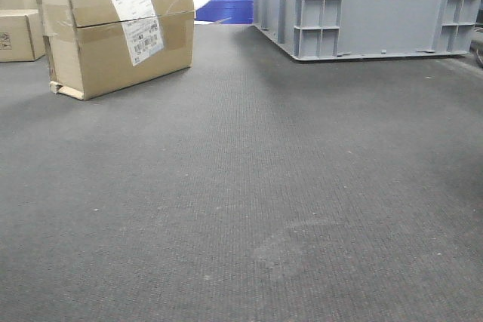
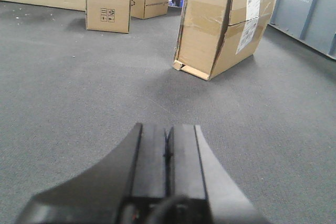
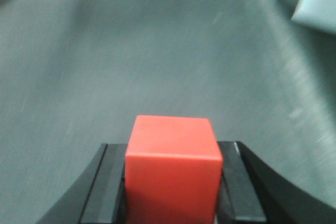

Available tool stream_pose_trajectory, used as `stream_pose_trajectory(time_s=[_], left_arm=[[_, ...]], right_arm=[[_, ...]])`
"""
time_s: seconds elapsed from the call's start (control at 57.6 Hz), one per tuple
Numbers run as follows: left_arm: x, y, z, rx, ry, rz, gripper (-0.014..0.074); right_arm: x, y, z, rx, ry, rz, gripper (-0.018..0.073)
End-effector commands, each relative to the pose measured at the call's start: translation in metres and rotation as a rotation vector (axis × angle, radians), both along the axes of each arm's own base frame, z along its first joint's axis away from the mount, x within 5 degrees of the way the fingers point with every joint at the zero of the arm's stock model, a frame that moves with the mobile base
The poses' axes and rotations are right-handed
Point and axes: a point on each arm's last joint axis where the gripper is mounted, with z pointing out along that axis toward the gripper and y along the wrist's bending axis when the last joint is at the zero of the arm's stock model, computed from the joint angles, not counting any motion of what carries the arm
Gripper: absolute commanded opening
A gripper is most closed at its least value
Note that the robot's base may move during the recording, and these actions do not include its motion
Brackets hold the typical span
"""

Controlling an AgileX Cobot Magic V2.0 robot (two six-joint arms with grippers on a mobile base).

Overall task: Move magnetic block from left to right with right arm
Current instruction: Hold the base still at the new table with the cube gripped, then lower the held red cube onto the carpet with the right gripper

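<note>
A: What do we have, starting with the biggest thing?

B: The grey carpet [image 1: 241,209] fills most of the front view and runs under everything we can see. At its far right edge sits a large grey plastic crate [image 1: 370,5] with ribbed walls. At far left stands a tall brown cardboard box [image 1: 113,28] with white labels on its face, one bottom corner torn. A smaller cardboard box [image 1: 19,35] sits just to its left, cut by the frame edge.

A: And from the left wrist?

B: We see the same tall box, here leaning in the frame, with two small cardboard boxes [image 2: 108,9] farther back, near each other. The left gripper [image 2: 168,153] is at the bottom of that view, its two dark fingers [image 2: 149,156] pressed together with only a thin seam between them, and nothing held.

A: Where is the magnetic block?

B: In the right wrist view. The magnetic block [image 3: 172,169] is a plain red cube sitting between the black fingers [image 3: 107,187] of the right gripper [image 3: 172,192], which touch it on both sides. So we read that gripper as clamped on the block. The carpet behind it is blurred, and we cannot tell whether the block touches the carpet.
</note>
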Motion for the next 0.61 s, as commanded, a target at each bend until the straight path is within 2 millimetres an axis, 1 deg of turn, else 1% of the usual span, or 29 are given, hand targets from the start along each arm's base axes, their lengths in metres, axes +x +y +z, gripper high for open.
stream_pose_trajectory(time_s=[0.0, 0.122, 0.313, 0.469, 0.486, 0.521, 0.59], left_arm=[[-0.001, 0.001, 0.005, -0.012, -0.083, 0.009, -0.0126], [-0.001, 0.001, 0.005, -0.012, -0.083, 0.009, -0.0126], [-0.001, 0.001, 0.005, -0.012, -0.083, 0.009, -0.0126], [-0.001, 0.001, 0.005, -0.012, -0.083, 0.009, -0.0126], [-0.001, 0.001, 0.005, -0.012, -0.083, 0.009, -0.0126], [-0.001, 0.001, 0.005, -0.012, -0.083, 0.009, -0.0126], [-0.001, 0.001, 0.005, -0.012, -0.083, 0.009, -0.0126]], right_arm=[[0.013, 0.008, 0.009, 0.000, -0.023, 0.045, 0.0297], [0.021, 0.021, -0.001, -0.006, 0.083, 0.124, 0.0297], [0.030, 0.051, -0.008, 0.047, 0.267, 0.220, 0.0297], [0.040, 0.080, -0.007, 0.109, 0.445, 0.241, 0.0297], [0.042, 0.083, -0.010, 0.122, 0.489, 0.224, 0.0297], [0.044, 0.090, -0.009, 0.129, 0.517, 0.229, 0.0297], [0.050, 0.106, -0.013, 0.141, 0.620, 0.211, 0.0297]])
